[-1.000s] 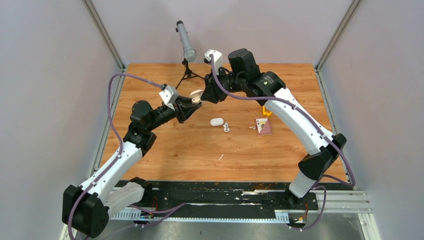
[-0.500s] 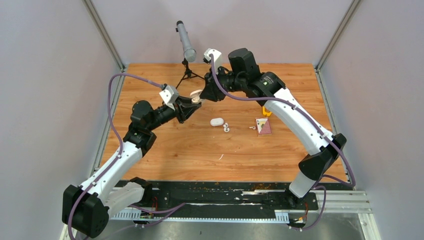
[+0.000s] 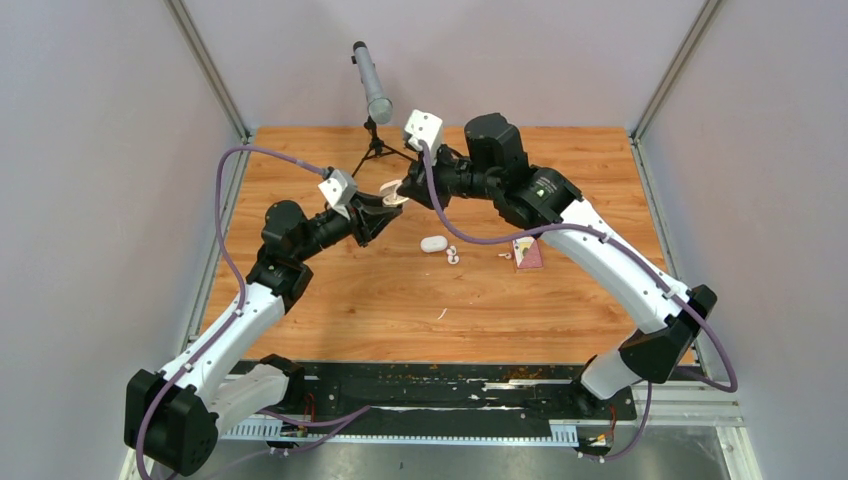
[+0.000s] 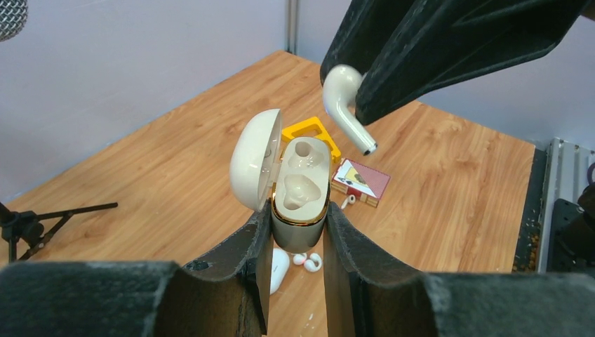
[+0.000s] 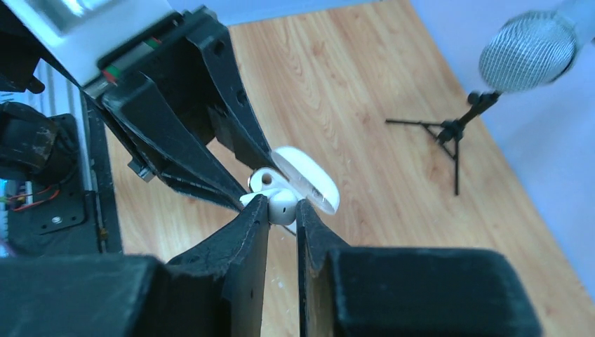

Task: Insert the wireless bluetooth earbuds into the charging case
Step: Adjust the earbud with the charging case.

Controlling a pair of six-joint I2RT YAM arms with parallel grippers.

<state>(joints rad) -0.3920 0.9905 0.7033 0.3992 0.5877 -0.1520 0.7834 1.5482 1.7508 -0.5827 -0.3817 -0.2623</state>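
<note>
Looking from above first: how far along is it? (Mia)

Not far, I judge. Both arms meet over the far middle of the table. The left gripper holds the open case up, and the right gripper is right at it. A closed second case lies on the table to the near right, with two loose buds just beside it and a third bud near a card. (Tom)

And the left wrist view? (Mia)

The left fingers clamp the case body, and the lid is swung open to the left. Both sockets are bare. The right fingers pinch one bud by its head, stem pointing down, just above and right of the case and not touching it. (Tom)

Right wrist? (Mia)

Its fingers are closed on that bud, with the lid just beyond. Whether the stem lines up with a socket, I can't tell from here. (Tom)

So what's left? (Mia)

Everything that counts, since no bud is seated. This one has to go in, then likely another from the table. (Tom)
</note>
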